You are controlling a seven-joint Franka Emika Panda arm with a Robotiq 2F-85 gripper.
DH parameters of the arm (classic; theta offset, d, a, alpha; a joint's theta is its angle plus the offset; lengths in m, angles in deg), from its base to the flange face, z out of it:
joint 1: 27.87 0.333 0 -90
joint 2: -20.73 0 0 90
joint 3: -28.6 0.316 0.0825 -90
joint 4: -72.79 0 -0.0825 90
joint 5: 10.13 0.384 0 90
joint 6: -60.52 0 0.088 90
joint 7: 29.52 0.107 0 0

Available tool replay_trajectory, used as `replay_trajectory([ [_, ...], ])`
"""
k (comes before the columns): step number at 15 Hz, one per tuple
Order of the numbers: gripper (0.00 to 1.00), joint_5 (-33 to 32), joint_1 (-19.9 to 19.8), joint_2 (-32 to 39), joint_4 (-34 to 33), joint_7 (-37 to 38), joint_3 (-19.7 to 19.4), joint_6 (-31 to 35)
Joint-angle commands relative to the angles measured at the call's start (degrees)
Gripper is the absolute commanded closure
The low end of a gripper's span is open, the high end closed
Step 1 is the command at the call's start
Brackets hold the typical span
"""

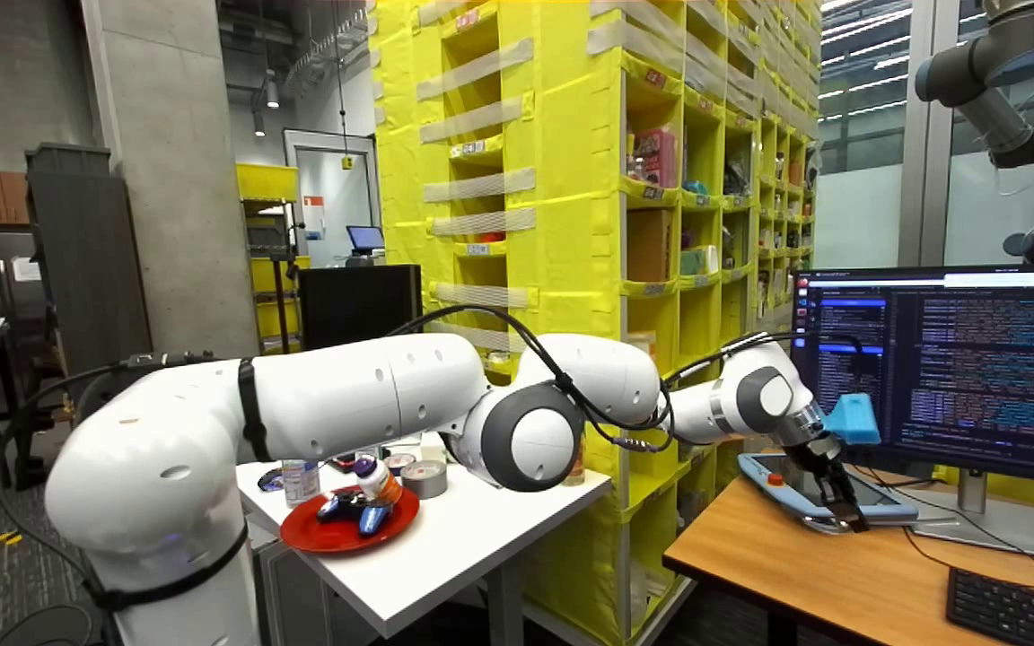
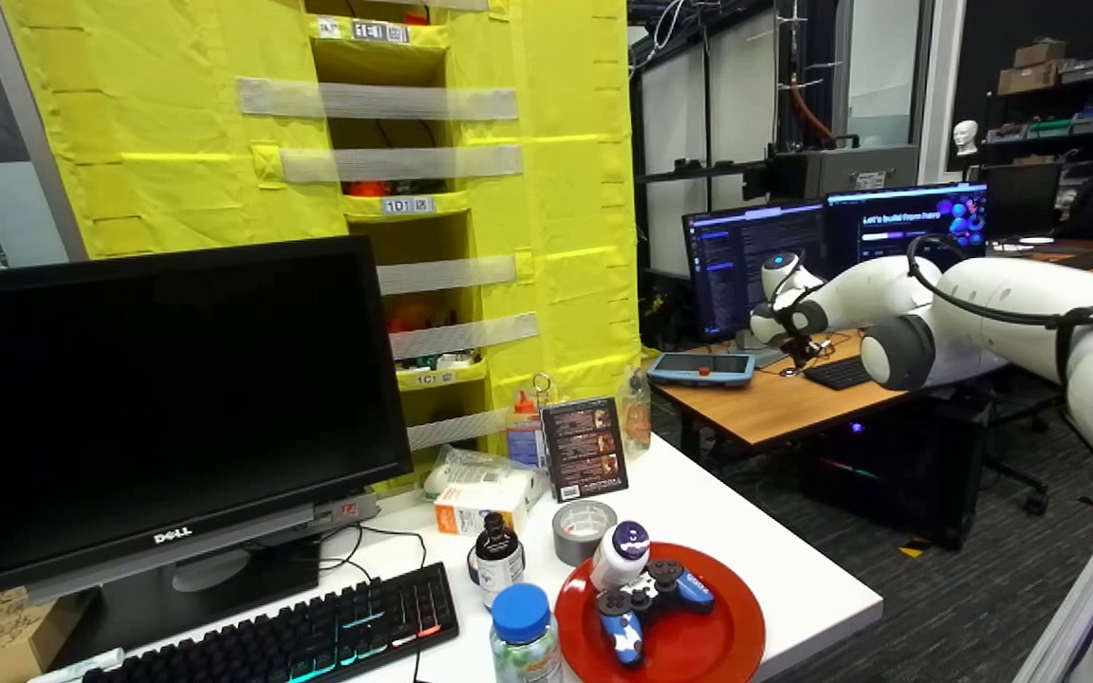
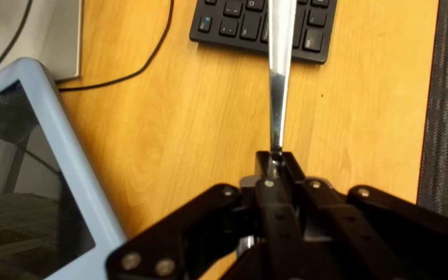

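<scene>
In the wrist view my gripper (image 3: 275,156) is shut on a narrow, shiny metal utensil (image 3: 280,58). The strip sticks out past the fingertips and runs over a black keyboard (image 3: 231,33); its far end is cut off by the frame. Another bit of bright metal shows below the jaws, mostly hidden by the fingers. In both exterior views the gripper (image 1: 847,519) points down above the wooden desk (image 1: 732,538), beside a blue-framed tablet (image 1: 894,512) with a red button. The utensil is small and hard to make out there. Whether it touches the desk I cannot tell.
A monitor (image 1: 975,377) stands behind the gripper, with cables on the desk. On a separate white table (image 2: 822,607) are a red plate (image 2: 741,636) bearing a game controller (image 2: 622,631) and a white bottle (image 2: 615,564), plus tape (image 2: 570,545). Yellow shelving (image 1: 562,179) rises between both tables.
</scene>
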Motion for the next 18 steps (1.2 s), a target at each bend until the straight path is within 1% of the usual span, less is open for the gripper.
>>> replay_trajectory([
  [1, 0.98, 0.1, 0.3, -1.8, 1.6, 2.5, -0.4, 0.1],
  [4, 0.98, 0.6, 1.5, -1.6, 2.2, 7.6, -0.1, -2.6],
  [5, 0.98, 0.8, 1.7, 0.0, 0.0, 8.7, 0.2, -4.5],
  [6, 0.98, 0.9, 2.1, 0.3, -0.3, 9.9, 0.4, -5.9],
  [8, 0.98, 1.4, 3.0, 0.1, 0.8, 12.0, 1.3, -7.1],
  [12, 0.98, 1.9, 4.6, 0.2, 3.2, 16.7, 2.5, -5.9],
  [18, 0.98, 1.9, 6.2, 0.6, 9.0, 21.9, 4.2, -3.8],
])
